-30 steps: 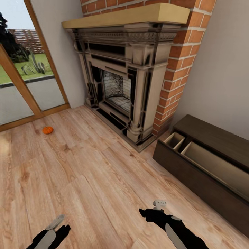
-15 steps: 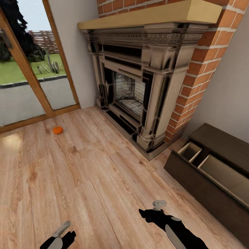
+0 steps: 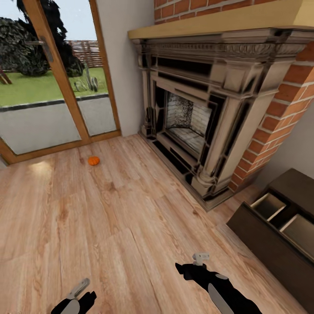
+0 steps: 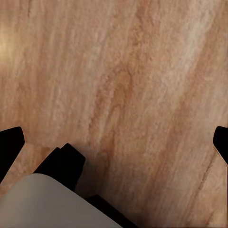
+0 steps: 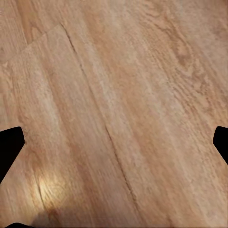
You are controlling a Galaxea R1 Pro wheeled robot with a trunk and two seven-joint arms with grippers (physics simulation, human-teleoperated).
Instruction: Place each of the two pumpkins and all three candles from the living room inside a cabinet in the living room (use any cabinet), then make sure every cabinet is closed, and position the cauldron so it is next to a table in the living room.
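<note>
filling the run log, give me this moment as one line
phase: in transit | pumpkin: on floor by glass door | cabinet: drawer open | left claw: empty | right claw: empty

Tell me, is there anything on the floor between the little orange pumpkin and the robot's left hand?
No. In the head view, just bare wooden floor lies between the pumpkin and the left hand.

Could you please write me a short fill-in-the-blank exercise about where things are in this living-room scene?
1. The pumpkin lies on the wooden ____.
2. The cabinet beside the fireplace has its drawers ____.
3. The pumpkin lies nearer the glass ____ than the cabinet.
4. Both the left gripper and right gripper hold ____.

Missing words: floor; open; door; nothing
</note>
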